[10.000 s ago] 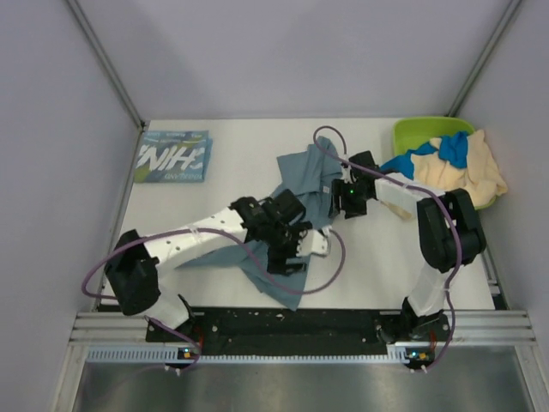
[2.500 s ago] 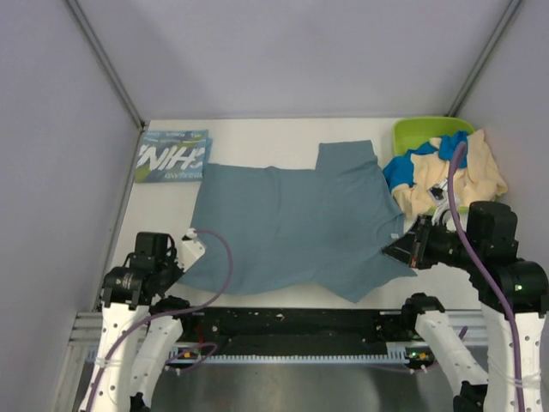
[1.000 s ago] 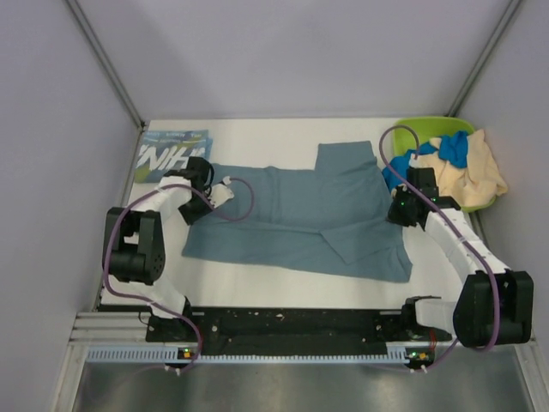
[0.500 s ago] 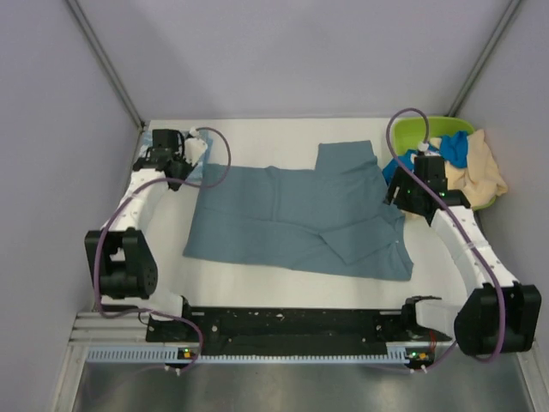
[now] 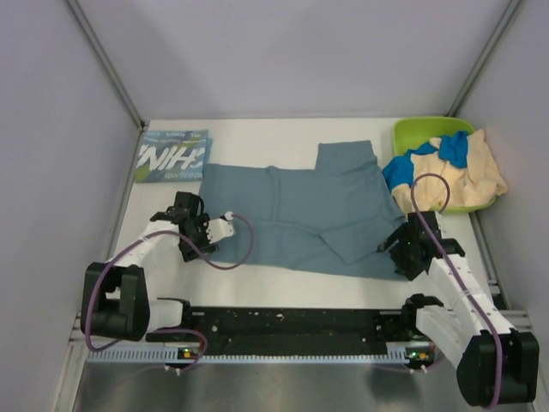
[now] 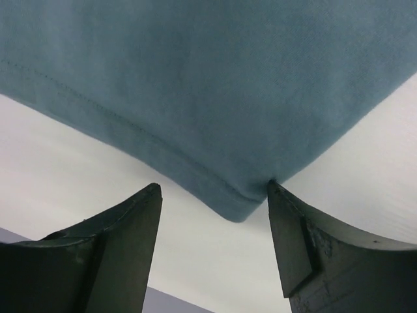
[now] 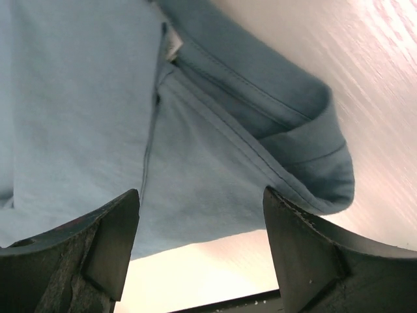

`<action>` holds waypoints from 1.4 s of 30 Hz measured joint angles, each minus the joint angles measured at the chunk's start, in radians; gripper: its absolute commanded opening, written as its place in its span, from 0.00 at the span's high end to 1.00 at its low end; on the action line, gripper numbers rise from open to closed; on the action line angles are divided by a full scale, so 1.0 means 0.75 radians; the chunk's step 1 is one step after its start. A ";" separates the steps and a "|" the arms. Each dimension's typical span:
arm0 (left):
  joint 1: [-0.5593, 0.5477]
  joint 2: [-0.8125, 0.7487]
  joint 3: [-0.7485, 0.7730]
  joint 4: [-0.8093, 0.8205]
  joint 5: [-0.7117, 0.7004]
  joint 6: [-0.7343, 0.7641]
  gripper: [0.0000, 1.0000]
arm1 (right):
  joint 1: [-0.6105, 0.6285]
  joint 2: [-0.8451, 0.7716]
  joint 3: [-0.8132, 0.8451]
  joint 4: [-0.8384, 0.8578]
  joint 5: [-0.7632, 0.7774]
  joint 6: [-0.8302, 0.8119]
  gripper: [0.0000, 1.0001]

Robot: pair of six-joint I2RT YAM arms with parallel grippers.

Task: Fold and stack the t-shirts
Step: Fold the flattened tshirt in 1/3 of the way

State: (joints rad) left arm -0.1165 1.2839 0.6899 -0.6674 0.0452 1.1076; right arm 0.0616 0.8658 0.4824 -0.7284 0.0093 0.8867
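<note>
Slate-blue shirt [image 5: 296,215] flat at centre, part-folded; my L pincer [image 6: 213,195] at 8 o'clock & R pincer [image 7: 202,202] at 4 gape empty; teal shirt [image 5: 171,159] folded at 10, blue shirt [image 5: 399,170] & cream shirt [image 5: 480,176] wait at 2.

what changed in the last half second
Both arms pulled back toward the near edge: the left gripper from over the teal shirt to the near-left corner of the slate-blue shirt, the right gripper from beside the tub to its near-right corner. Both are open, holding nothing. Both shirts and the pile in the tub stayed put.
</note>
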 measured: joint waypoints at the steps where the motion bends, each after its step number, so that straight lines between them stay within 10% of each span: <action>1: -0.006 0.003 -0.021 0.032 -0.006 0.004 0.37 | 0.000 0.008 0.000 -0.011 0.013 0.035 0.26; 6: -0.029 0.038 -0.076 0.172 -0.063 -0.018 1.00 | -0.009 0.071 0.000 -0.036 0.098 0.162 0.53; 10: -0.031 0.051 -0.089 0.221 -0.100 -0.045 1.00 | -0.048 0.113 0.000 -0.038 0.150 0.184 1.00; 19: -0.040 -0.127 -0.093 -0.102 -0.165 -0.100 1.00 | -0.136 0.174 0.014 -0.041 0.147 0.065 1.00; 24: -0.103 -0.252 -0.100 -0.388 -0.215 -0.146 1.00 | -0.139 0.173 0.103 -0.082 0.130 -0.024 0.56; 33: -0.118 -0.284 -0.164 -0.563 -0.304 -0.180 1.00 | -0.109 0.173 0.235 -0.272 0.041 -0.038 0.44; 37: -0.119 -0.298 -0.164 -0.586 -0.307 -0.179 0.63 | -0.102 0.188 0.146 -0.307 -0.017 0.024 0.44; 42: -0.109 -0.297 -0.182 -0.612 -0.362 -0.141 0.44 | -0.102 0.245 0.151 -0.351 0.014 0.020 0.46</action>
State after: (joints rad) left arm -0.1982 1.0611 0.5537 -1.1267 -0.2264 1.0019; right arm -0.0147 1.0496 0.5957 -0.9920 0.0200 0.9020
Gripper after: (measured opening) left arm 0.470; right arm 0.559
